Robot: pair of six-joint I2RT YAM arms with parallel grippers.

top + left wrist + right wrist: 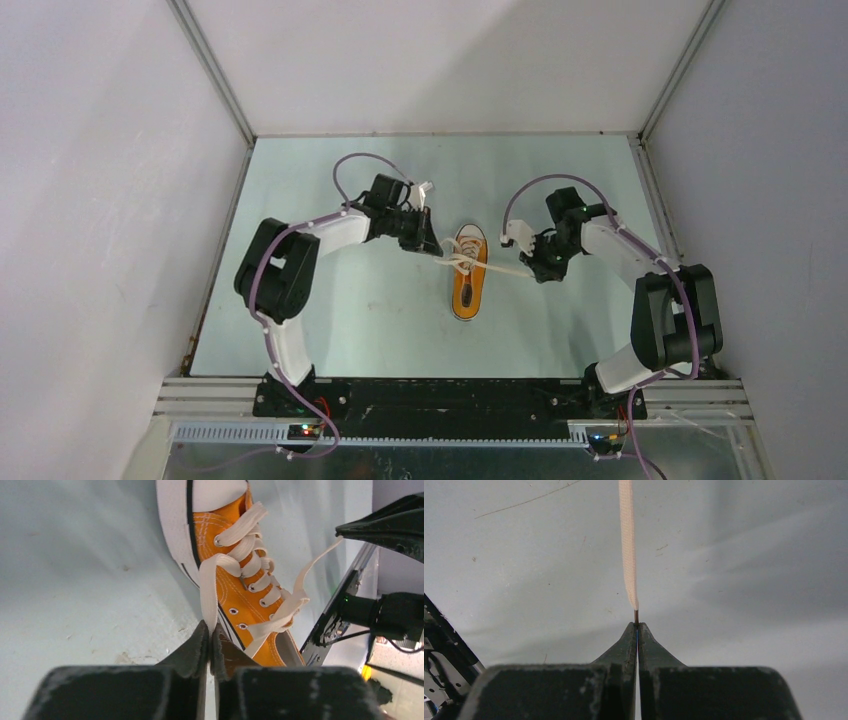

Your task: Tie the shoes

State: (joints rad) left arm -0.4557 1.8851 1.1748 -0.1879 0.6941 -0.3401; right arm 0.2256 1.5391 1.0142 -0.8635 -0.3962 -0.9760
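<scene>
We're at the lace-gathering stage. The sneaker (pixel 467 285) lies in the middle of the table (pixel 340 320), white toe cap pointing away from the arm bases, with an arm on either side of it.

The left gripper (pixel 210 632) sits right against the shoe's flank. Its jaws are pressed together on the left lace (pixel 207 587), which climbs flat from the fingertips to an upper eyelet.

Across the shoe, the right gripper (pixel 637 626) is clamped tight on the very tip of the right lace (pixel 628 540). That strand runs with a slack bend from the shoe out over the table to the right. So both ends are in hand, one each.

Over the tongue the two strands meet in a small tangle. We can't tell whether that is a first crossing or just loose lace. No bow loops are visible, so we judge this to be the first knot, early in the job.

The next move calls for bringing both ends over the tongue and passing one under the other. The left side needs slack, since that grip is low and close to the sole. The risk is on the right, which holds only the aglet. A hard tug could slip it free or drag the light shoe sideways.
</scene>
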